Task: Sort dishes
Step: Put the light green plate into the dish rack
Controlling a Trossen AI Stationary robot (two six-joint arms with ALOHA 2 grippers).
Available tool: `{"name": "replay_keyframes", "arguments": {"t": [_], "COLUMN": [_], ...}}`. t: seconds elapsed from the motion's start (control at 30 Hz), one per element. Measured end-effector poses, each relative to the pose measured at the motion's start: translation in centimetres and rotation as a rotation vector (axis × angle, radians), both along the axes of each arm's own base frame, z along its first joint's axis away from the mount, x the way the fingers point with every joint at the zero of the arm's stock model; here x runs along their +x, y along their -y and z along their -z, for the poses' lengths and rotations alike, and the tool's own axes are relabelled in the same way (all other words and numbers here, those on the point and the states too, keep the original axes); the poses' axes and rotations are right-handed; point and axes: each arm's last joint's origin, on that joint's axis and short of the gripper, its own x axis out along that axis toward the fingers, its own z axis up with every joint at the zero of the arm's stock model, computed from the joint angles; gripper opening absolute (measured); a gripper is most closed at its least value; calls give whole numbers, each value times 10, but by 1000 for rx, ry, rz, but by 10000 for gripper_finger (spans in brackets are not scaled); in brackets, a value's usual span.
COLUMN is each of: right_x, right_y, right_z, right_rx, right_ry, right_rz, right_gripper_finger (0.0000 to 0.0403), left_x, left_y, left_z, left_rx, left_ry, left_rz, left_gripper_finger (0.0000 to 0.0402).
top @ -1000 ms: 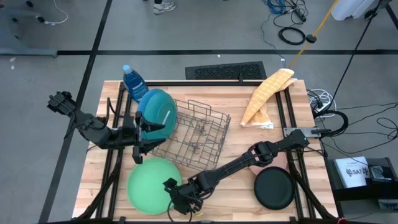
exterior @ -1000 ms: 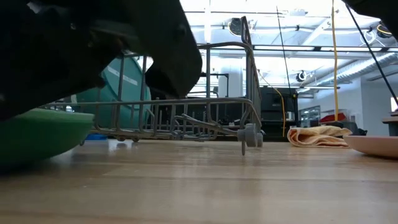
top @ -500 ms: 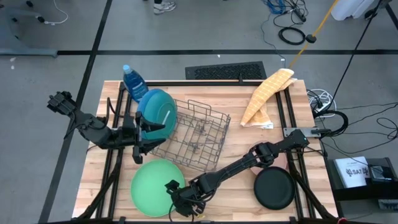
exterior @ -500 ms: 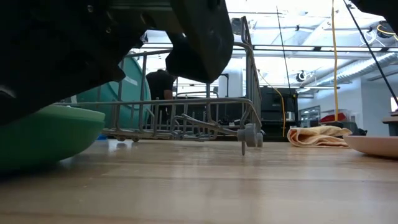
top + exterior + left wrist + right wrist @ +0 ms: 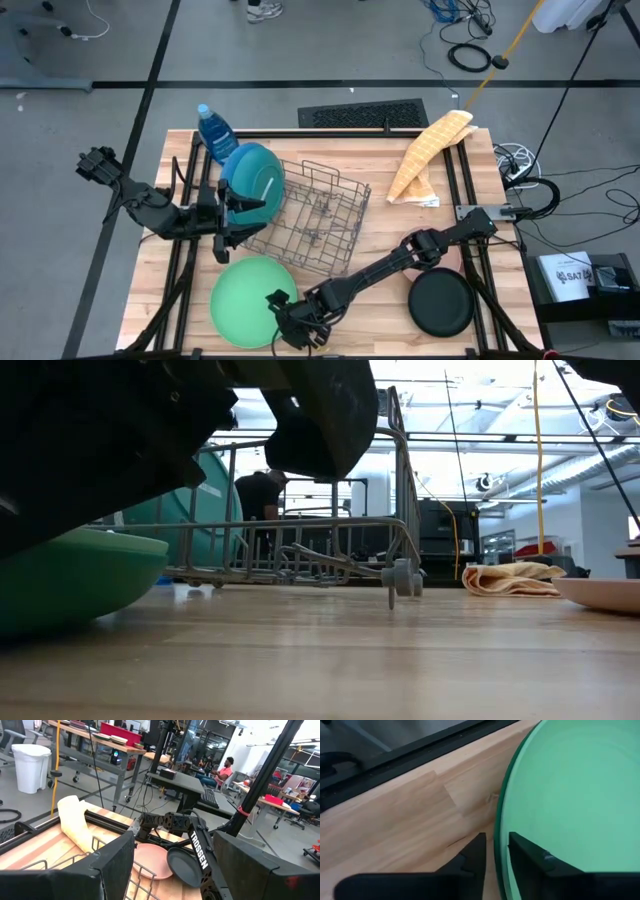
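High view: overhead, straight down, takes in whole table plus floor around it.
Low view: at tabletop height, level across boards into room; wire rack mid-distance, light green plate very close at picture's left edge.
Left wrist view: looks across table toward far work benches; shares pink plate and black plate with high view.
Right wrist view: very close, angled down on light green plate rim and boards.

Grey floor (cables strewn), desks, white bin
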Motion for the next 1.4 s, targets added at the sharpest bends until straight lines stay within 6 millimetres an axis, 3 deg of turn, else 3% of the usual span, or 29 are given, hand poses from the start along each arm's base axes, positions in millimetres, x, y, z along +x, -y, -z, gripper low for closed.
{"name": "replay_keyframes", "arguments": {"t": [0.17, 0.4, 0.67, 0.8, 1.4], "right_x": [-1, 0, -2, -4, 1], "right_y": [-3, -6, -6, -2, 8], "right_z": [-1, -3, -25, -16, -12], "right_rx": [-7, 4, 34, 30, 34], "right_ry": [10, 41, 86, 2, -10], "right_rz": [-21, -29, -23, -13, 18], "right_gripper_finger": [107, 99, 106, 97, 33], "left_x": [0, 0, 0, 0, 0], "left_y": [0, 0, 0, 0, 0], "left_z": [0, 0, 0, 0, 0], "left_rx": [-3, -2, 1, 1, 1], "left_ry": [0, 0, 0, 0, 0], "left_rz": [0, 0, 0, -1, -1], "left_gripper_finger": [267, 267, 267, 267, 267]}}
